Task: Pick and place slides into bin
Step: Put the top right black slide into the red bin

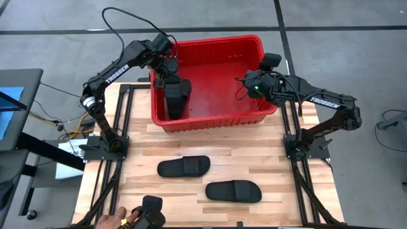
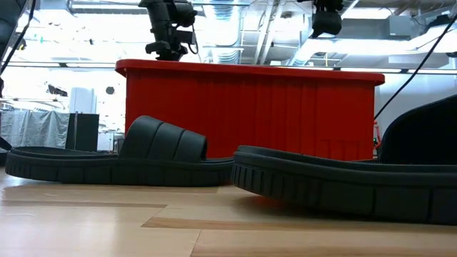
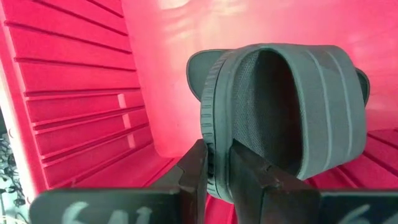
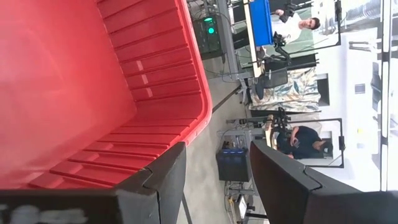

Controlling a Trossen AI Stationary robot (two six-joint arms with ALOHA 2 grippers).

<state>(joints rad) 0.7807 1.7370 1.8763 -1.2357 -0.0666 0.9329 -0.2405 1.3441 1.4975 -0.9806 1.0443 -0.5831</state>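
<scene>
Hanging inside the bin (image 1: pixel 254 118) at its left end, the left gripper (image 1: pixel 170 81) is clenched on the edge of one slide (image 1: pixel 177 97), which stands on end near the left wall; the left wrist view shows the sole rim pinched between the fingers (image 3: pixel 198 171), the strap arching beside them. How far that slide's lower end sits from the floor of the bin is hard to make out. The right gripper (image 1: pixel 249 84) hovers over the bin's right rim, released, fingers (image 4: pixel 168 171) spread on nothing. Another slide lies in the bin beneath the held one; the rest of the bin floor lies bare. Two more slides lie flat on the table (image 1: pixel 140 143) in front of the bin, one left (image 1: pixel 184 166) and one further right (image 1: pixel 233 191), apart from each other. At the table's near edge a person's hand (image 1: pixel 112 221) holds a dark object (image 1: pixel 149 213), cut off by the frame.
</scene>
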